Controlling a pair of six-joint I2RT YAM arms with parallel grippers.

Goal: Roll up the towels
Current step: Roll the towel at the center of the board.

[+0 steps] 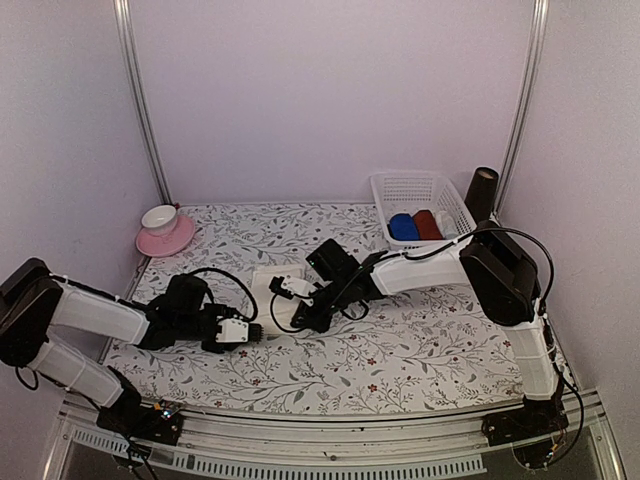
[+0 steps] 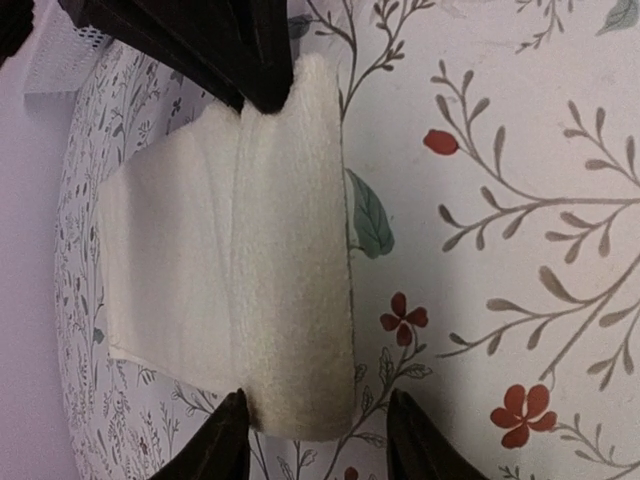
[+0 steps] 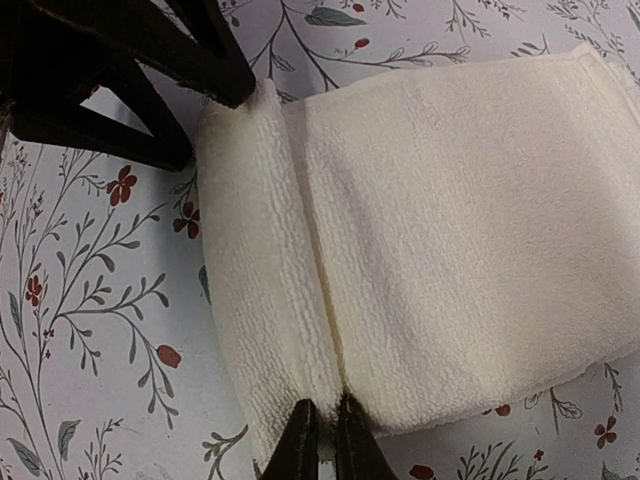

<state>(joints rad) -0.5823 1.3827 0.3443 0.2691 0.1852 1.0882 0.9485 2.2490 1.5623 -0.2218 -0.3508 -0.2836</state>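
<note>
Left pincer (image 2: pixel 315 415) stands open, one finger on either side of the near end of the first turn, not clamping; the cream towel (image 2: pixel 230 250) lies mid-desk (image 1: pixel 420 350), one edge turned over once, most of it flat, so its rolling looks barely begun; right pincer (image 3: pixel 322 425) is closed, tips at the crease, and whether it nips cloth I cannot tell; the blue towel (image 1: pixel 403 227) sits in the basket (image 1: pixel 400 185), seemingly rolled; no readable writing or brand.
</note>
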